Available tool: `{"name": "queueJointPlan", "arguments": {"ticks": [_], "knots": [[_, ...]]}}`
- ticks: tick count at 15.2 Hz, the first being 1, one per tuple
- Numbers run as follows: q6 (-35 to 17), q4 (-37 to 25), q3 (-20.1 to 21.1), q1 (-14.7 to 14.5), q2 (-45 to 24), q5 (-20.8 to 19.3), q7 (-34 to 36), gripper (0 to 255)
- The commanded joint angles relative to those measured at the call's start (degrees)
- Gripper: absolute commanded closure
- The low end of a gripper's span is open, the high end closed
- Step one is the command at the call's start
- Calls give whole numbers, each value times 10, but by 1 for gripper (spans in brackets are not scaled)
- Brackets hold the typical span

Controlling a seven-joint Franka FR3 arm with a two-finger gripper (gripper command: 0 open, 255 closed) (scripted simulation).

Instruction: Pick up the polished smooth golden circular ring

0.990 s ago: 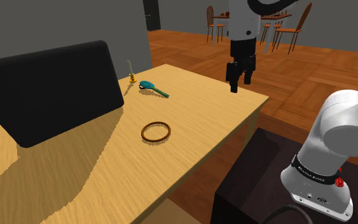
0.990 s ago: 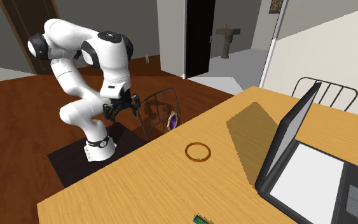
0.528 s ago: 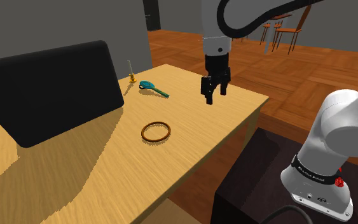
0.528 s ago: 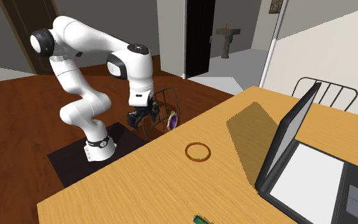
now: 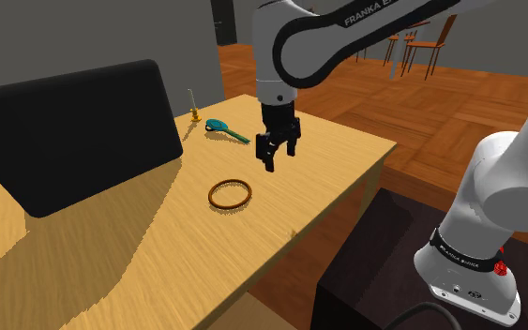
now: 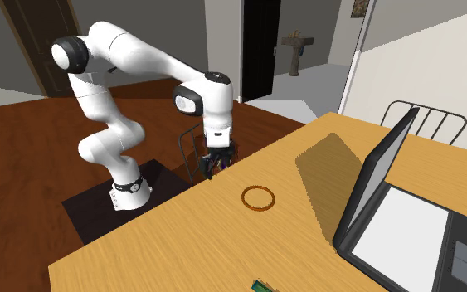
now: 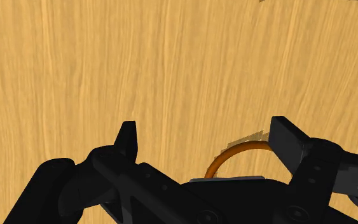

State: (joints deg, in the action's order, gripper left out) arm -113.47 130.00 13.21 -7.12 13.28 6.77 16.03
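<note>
I see the white arm (image 5: 299, 47) rise from its dark box stand (image 5: 365, 272) at the lower right of the shoulder view. It arches across the top of the frame, and its last link drops straight down at upper centre. In the second exterior view the arm (image 6: 132, 58) folds up at the left, stretches right, then bends at the wrist to point down just inside the near edge of the light wooden worktop (image 6: 182, 249).

The black two-finger hand (image 5: 279, 157) hangs fingers-down above the worktop (image 5: 158, 272) without touching it. In the wrist view the hand (image 7: 206, 137) is spread, with worktop and part of the ring showing between its fingers (image 7: 128, 140), and it grips nothing.

The thin golden-brown circular ring (image 5: 226, 205) lies flat on the worktop at the centre of the shoulder view. It sits just below and left of the hand and apart from it. In the second exterior view the ring (image 6: 258, 207) is right of and below the hand (image 6: 212, 166). In the wrist view an arc of the ring (image 7: 234, 153) shows near one finger, and the hand's body hides the rest of it.

An open black laptop (image 5: 74, 131) stands at the left of the shoulder view, well apart from the ring.
</note>
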Motion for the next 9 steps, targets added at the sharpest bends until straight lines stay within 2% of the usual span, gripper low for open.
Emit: {"name": "queueJointPlan", "arguments": {"ticks": [1, 9], "knots": [[-23, -23, 12, -5, -39, -8, 11, 0], [-81, -145, 46, -33, -201, -68, 63, 0]]}}
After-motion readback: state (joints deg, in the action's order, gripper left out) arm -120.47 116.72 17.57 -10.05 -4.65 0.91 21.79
